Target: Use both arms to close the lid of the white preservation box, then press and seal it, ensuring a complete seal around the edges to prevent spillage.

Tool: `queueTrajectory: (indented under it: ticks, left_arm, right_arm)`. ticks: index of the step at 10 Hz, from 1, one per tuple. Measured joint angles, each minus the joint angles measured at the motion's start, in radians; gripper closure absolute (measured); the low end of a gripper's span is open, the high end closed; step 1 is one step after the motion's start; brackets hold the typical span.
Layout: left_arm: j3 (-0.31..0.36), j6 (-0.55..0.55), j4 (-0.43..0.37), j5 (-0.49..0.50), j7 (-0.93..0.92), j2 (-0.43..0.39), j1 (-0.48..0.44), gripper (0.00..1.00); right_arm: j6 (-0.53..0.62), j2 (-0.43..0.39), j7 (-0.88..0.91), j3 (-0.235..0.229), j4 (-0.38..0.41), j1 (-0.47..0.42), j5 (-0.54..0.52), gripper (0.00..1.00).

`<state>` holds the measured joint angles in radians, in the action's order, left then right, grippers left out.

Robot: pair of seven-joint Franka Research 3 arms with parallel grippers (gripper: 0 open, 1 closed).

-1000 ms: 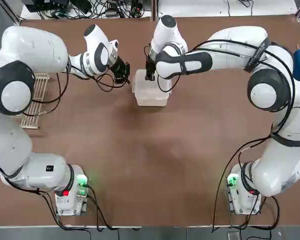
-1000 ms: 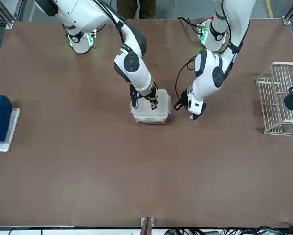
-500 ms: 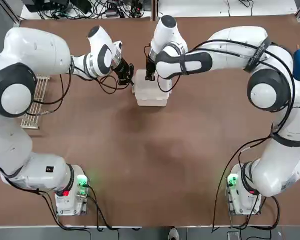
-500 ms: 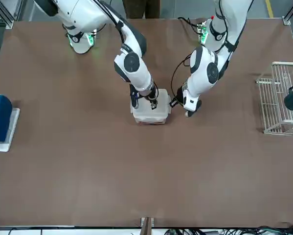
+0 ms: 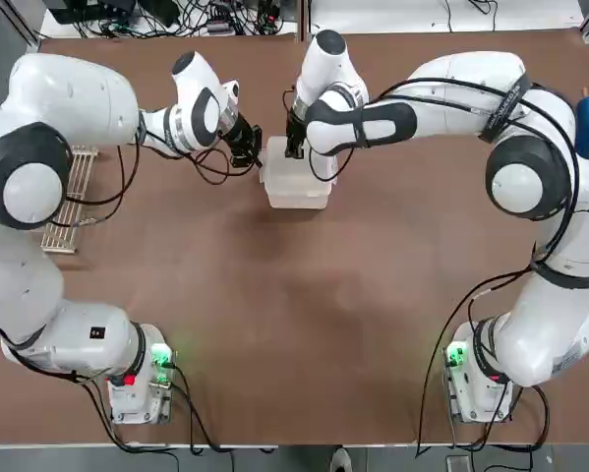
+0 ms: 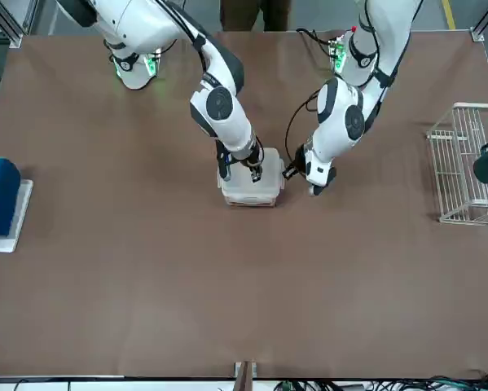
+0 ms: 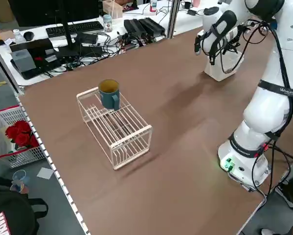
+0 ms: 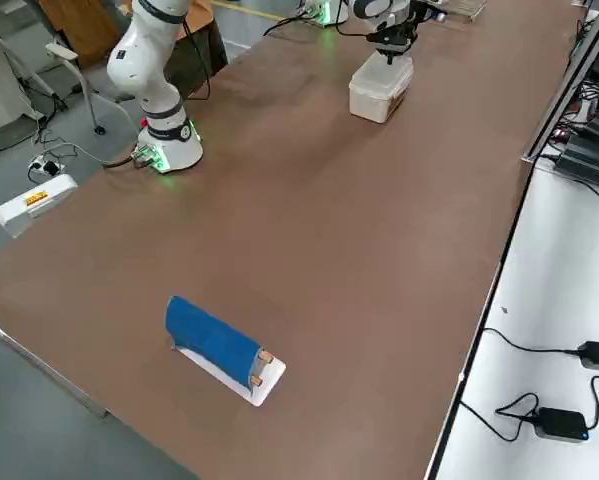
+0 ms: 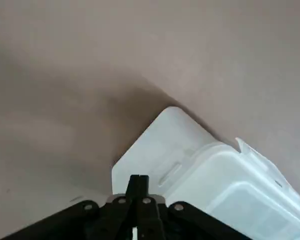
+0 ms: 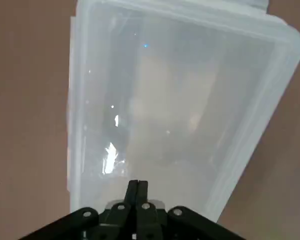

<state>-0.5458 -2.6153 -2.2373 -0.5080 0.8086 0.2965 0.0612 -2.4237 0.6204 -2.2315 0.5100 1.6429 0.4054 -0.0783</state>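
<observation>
The white preservation box (image 5: 297, 185) stands at the table's far middle with the lid (image 10: 175, 100) lying flat on it. My right gripper (image 5: 294, 147) is shut, its tips (image 10: 137, 186) down at the far end of the lid. My left gripper (image 5: 248, 147) is shut too and hovers just left of the box's far left corner. In the left wrist view its tips (image 9: 138, 181) sit close to a flat white tab (image 9: 157, 147) that sticks out from the box (image 9: 225, 180). In the front view the box (image 6: 249, 189) lies under my right gripper, with my left gripper just to the right of it.
A wire basket (image 6: 463, 167) holding a teal mug (image 7: 108, 93) stands at the table's left edge. A blue object on a white base (image 8: 217, 343) lies at the right edge. A person's legs (image 6: 256, 12) show behind the robot.
My left gripper has moved right, closer to the box's corner, then stopped. The right gripper and the box have not moved.
</observation>
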Motion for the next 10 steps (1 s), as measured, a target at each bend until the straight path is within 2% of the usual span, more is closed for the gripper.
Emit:
queueTrajectory:
  ticks: [10]
  left_arm:
    - [0.0, -0.039, 0.008, 0.0, 0.001, 0.034, 0.001, 0.99]
  right_arm:
    - [0.0, 0.0, -0.002, -0.001, 0.0, 0.0, 0.0, 0.99]
